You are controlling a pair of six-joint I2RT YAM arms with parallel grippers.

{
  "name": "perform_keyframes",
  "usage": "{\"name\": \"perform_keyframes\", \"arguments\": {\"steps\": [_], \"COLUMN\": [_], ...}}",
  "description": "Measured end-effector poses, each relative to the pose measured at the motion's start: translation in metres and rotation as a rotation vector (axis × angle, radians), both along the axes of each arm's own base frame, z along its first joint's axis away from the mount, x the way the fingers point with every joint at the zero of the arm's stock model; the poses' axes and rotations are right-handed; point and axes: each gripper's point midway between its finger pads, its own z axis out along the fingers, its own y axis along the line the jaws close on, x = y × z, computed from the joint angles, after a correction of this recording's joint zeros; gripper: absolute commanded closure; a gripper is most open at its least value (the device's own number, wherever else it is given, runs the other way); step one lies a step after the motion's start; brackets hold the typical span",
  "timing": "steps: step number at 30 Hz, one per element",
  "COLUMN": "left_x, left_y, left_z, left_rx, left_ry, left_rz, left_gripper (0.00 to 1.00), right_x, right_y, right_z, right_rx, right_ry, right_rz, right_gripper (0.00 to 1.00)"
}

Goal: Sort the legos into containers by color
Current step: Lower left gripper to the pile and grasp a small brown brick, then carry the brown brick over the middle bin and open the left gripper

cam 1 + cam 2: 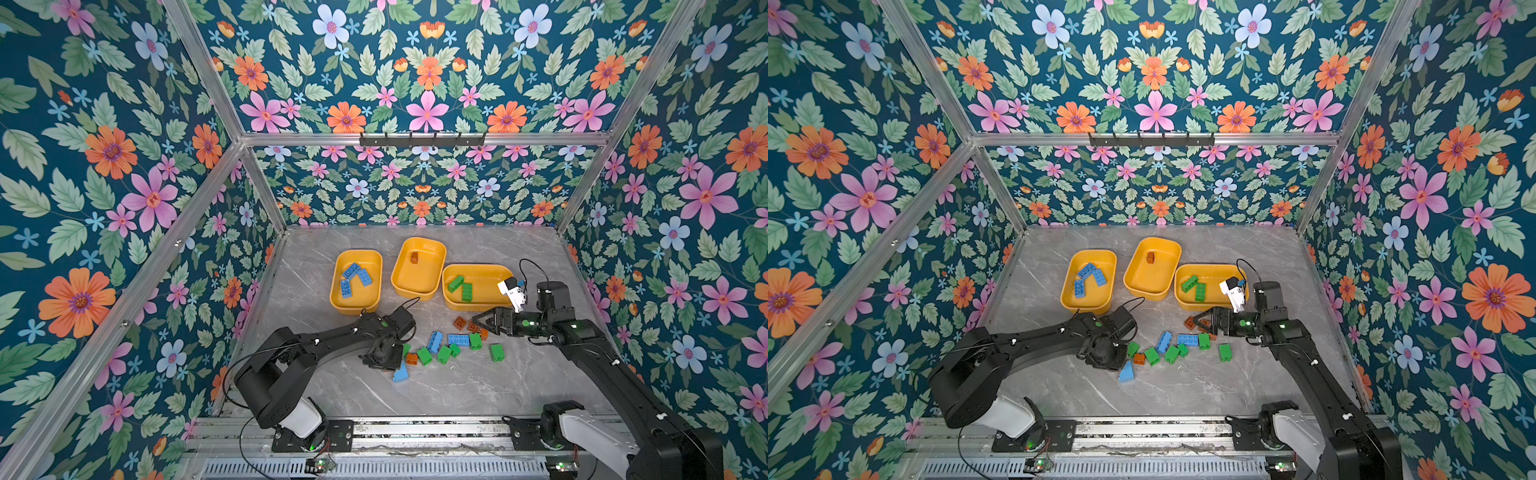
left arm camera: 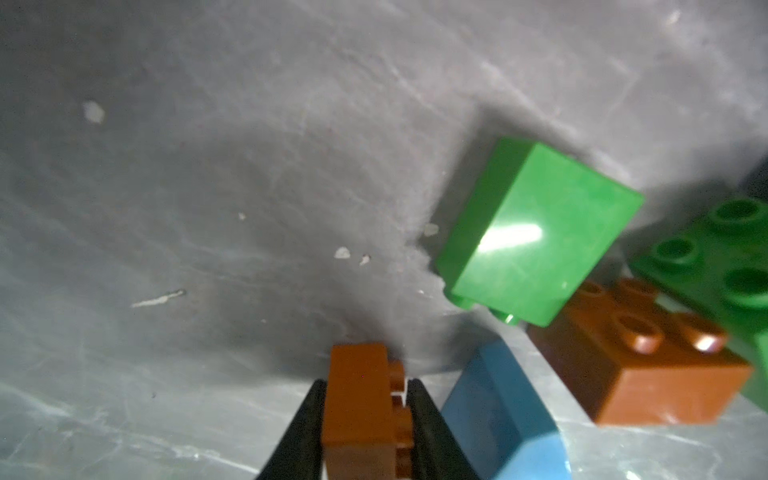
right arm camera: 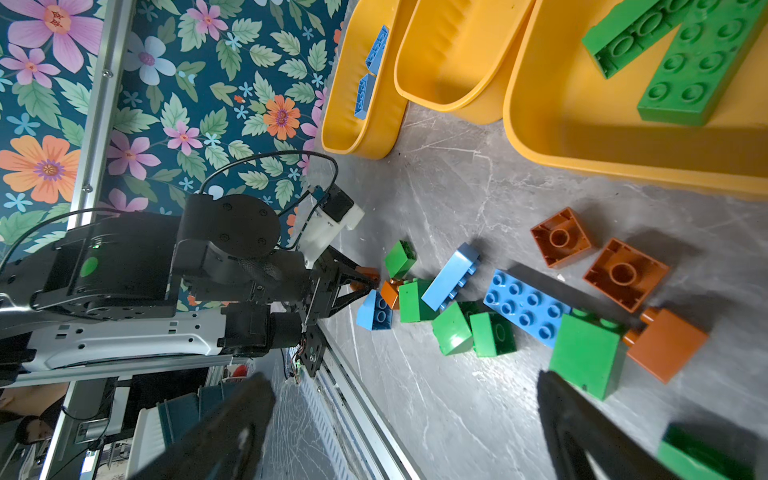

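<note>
In both top views three glossy yellow-orange tubs (image 1: 419, 293) with rounded corners stand in a row on the grey, marble-veined worktop (image 1: 478, 386), all beyond the blue wedge (image 1: 401, 373) toward the back wall. The left tub (image 1: 359, 303) holds three blue bricks (image 1: 356, 276). The middle tub (image 1: 419, 278) holds one brownish-orange brick (image 1: 414, 257), and the right tub (image 1: 484, 282) two green bricks (image 1: 466, 292). The loose legos (image 1: 444, 354) are strewn from the wedge toward the right claw (image 1: 480, 326). That claw's fingers stand spread and empty, well to the right of the wedge. The left claw (image 1: 384, 357) points down just beside the wedge, and from above its own body hides its fingers.

The left wrist view fills that gap. Two black fingers (image 2: 303, 424) are clamped on a small brownish-orange brick (image 2: 357, 419), its studs turned sideways against one finger, close to the wedge's smooth face. Past the wedge lie a shiny green brick (image 2: 536, 232) tipped onto its side and a two-by-two brownish-orange brick (image 2: 640, 370) with its studs up.

The right wrist view shows the right claw's blurred fingers (image 3: 582, 432) far apart, with bare worktop between them. Only here do two upturned brownish-orange bricks (image 3: 561, 237) show hollow undersides with a round tube inside. A long blue brick (image 3: 525, 305) shows two rows of four studs. This view also catches the left claw from the side, pinching its brick right next to the wedge.
</note>
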Motion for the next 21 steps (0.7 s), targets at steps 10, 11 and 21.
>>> {"name": "perform_keyframes", "arguments": {"steps": [10,11,21], "left_x": [0.033,0.041,0.159], "left_y": [-0.027,-0.032,-0.065], "left_z": [0.05,0.059,0.126], "left_rx": [-0.071,-0.084,-0.162], "left_ry": [-0.085,-0.106,-0.295], "left_rz": [-0.003,-0.008,-0.01], "left_gripper": [0.81,0.81,0.83], "right_x": [0.001,0.002,0.016], "right_y": [0.001,0.001,0.003], "right_z": [0.004,0.007,0.023], "right_rx": [0.009,0.012,0.034], "right_ry": [-0.004,-0.013,-0.063], "right_rz": [0.002,0.001,-0.01], "right_gripper": [0.01,0.01,0.01]}}
